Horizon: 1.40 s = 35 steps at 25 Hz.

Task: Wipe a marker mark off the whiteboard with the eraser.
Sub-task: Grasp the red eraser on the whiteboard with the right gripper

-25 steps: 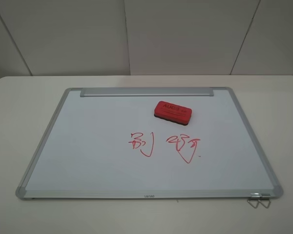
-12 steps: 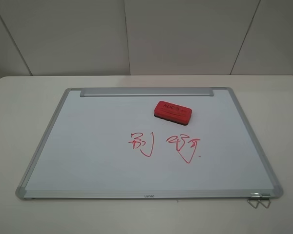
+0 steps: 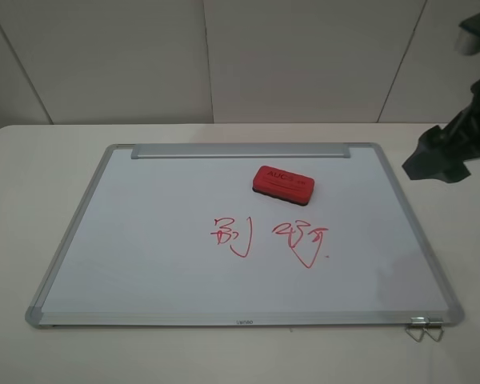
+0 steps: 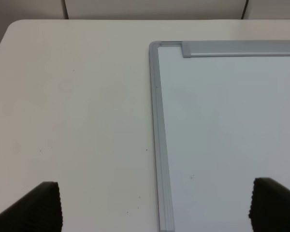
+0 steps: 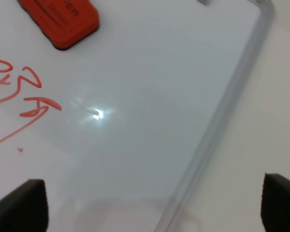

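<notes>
High view: the eraser [image 3: 283, 184] lies on the whiteboard [image 3: 144, 240] near its metal bar [image 3: 240, 150], and the marker mark [image 3: 230, 234] sits at the board's middle. Left wrist view: the left gripper [image 4: 154, 205], spread wide and empty, hangs over the board's left frame. Right wrist view: the right gripper [image 5: 150, 205], likewise wide and empty, hangs over the right frame.
</notes>
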{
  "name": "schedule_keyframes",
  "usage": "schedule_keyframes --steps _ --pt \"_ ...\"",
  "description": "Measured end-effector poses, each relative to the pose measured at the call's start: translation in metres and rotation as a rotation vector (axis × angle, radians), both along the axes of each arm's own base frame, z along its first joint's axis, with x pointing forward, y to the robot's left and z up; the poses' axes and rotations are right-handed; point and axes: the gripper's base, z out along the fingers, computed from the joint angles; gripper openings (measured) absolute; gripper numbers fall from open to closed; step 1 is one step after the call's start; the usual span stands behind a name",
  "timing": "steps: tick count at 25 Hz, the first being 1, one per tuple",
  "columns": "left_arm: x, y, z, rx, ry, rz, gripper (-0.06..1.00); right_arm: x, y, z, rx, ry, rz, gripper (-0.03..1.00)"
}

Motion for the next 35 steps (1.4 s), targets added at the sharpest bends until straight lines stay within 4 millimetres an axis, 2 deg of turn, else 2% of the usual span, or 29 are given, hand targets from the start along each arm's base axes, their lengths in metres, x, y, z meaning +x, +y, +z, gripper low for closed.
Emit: schedule_keyframes --steps 7,12,16,21,25,35 --pt "0.000 0.000 0.000 0.000 0.000 0.000 0.77 0.098 0.056 -0.046 -0.150 0.171 0.350 0.79" --pt "0.000 0.000 0.000 0.000 0.000 0.000 0.77 0.142 0.089 -0.069 -0.203 0.240 0.472 0.79" --pt "0.000 0.000 0.000 0.000 0.000 0.000 0.77 0.167 0.114 -0.086 -0.212 0.257 0.529 0.79" --pt "0.000 0.000 0.000 0.000 0.000 0.000 0.77 0.183 0.136 -0.113 -0.179 0.280 0.547 0.79" --pt "0.000 0.000 0.000 0.000 0.000 0.000 0.77 0.186 0.141 -0.131 -0.179 0.311 0.557 0.79" --pt "0.000 0.000 0.000 0.000 0.000 0.000 0.77 0.184 0.153 -0.148 -0.184 0.309 0.584 0.79"
